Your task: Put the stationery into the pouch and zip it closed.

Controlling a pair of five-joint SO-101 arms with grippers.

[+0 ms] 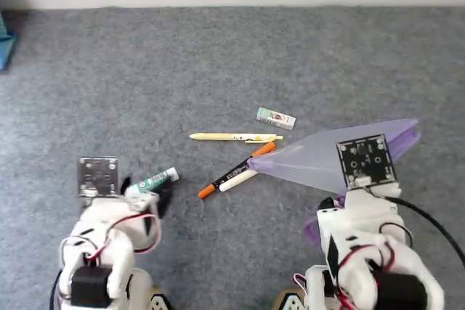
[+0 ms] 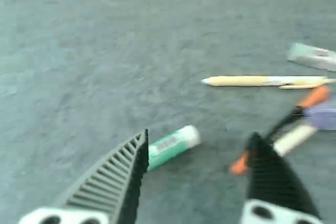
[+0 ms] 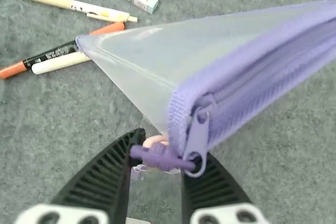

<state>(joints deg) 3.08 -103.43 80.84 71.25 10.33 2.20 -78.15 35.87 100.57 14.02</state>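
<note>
1. Your left hand (image 2: 202,140) hangs released over the grey tabletop (image 1: 218,56), jaws wide. The green tube (image 1: 153,180) lies below the gap between the two fingers, nearer one of them. Close from here and you would likely shut above it instead of catching it.
2. At centre, the yellow pen (image 1: 234,136), the orange-ended marker (image 1: 237,169) and the white pen (image 1: 238,180) lie loose. The last two have their tips at the pouch's corner, so a drag of the pouch could scatter them.
3. The small eraser (image 1: 276,118) sits just beyond the yellow pen, low and flat, and is easy to skid.
4. Your right hand (image 3: 160,150) is clenched on the zip pull (image 3: 157,157) of the lilac pouch (image 1: 312,156). With only the pull held, the pouch may swing or the slider creep. You cannot tell whether its mouth is open.
</note>
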